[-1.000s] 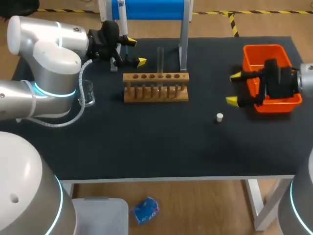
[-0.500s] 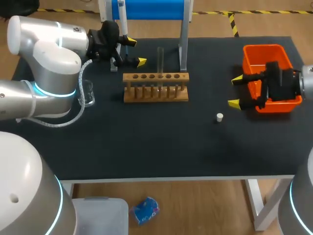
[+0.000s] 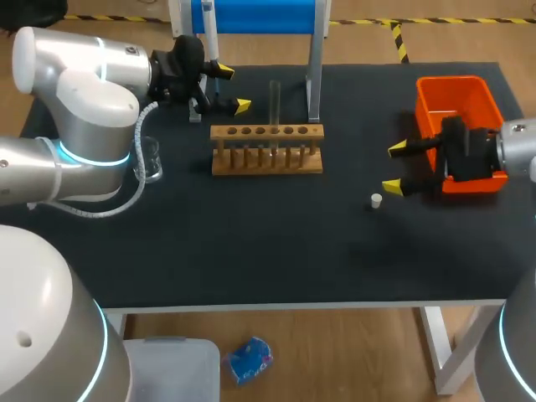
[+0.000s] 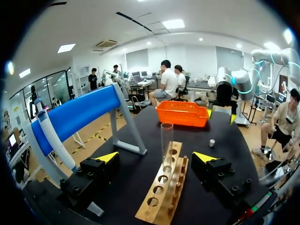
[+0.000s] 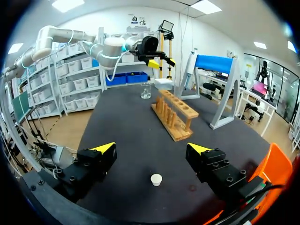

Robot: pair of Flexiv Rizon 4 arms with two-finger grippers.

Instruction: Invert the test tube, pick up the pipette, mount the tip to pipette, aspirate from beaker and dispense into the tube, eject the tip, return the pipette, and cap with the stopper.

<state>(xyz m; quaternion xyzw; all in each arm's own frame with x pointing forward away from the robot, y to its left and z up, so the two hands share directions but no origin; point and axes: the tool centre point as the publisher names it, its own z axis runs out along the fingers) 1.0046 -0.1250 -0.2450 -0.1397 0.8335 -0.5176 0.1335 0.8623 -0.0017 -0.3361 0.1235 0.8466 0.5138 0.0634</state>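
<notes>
White stopper [image 3: 377,200] lies loose on the table [image 3: 251,243], toward its right edge; tube [image 3: 274,100] stands in the rack [image 3: 266,159], mid-table. My right gripper [image 3: 394,167], wide open and empty, has shifted off the orange bin [image 3: 452,84] toward the stopper, so capping looks next. Left gripper [image 3: 234,89] open, empty, back-left corner.

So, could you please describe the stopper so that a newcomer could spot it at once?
Start at the orange bin on the right side of the black table. Beside it toward the wooden rack, by the open right gripper, sits the stopper: a small white plug, alone on bare tabletop.
</notes>
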